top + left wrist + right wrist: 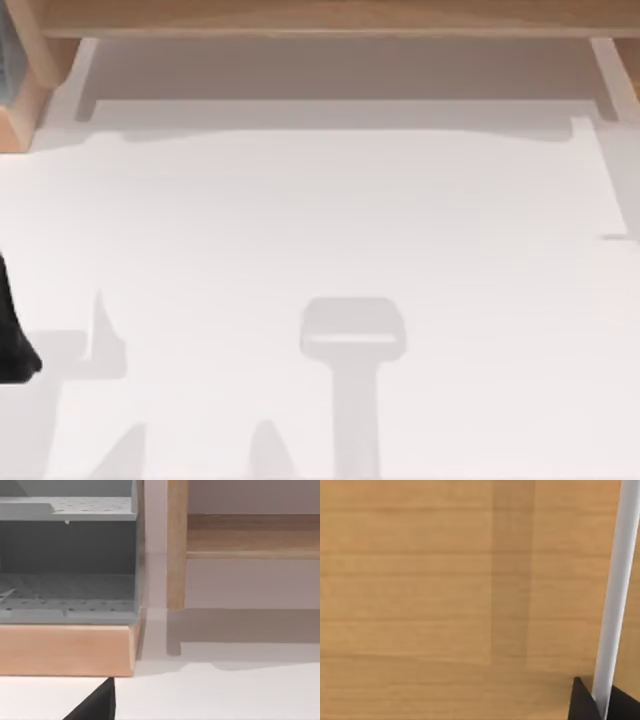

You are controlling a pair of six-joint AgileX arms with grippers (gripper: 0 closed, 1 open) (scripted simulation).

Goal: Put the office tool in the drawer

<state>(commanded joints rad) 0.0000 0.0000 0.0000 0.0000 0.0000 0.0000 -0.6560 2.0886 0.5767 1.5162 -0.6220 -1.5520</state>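
White table (330, 220) seen from above, bare across its middle, soft grey shadows near the front edge. Along the far edge, a light wooden cabinet frame (330, 18).

The drawer (420, 580) is showing a light wood-grain front, seen close up. A slim white handle (615, 580) is running straight across it.

A white table (330, 220) spreads wide, soft grey shadows lying across it toward six o'clock. Along twelve o'clock runs a light wooden frame (330, 18). At ten o'clock a wooden ledge (65, 647) carries a grey perforated shelf unit (67, 555). Close by, a wood-grain panel (445, 580) meets a white bar (616, 595)
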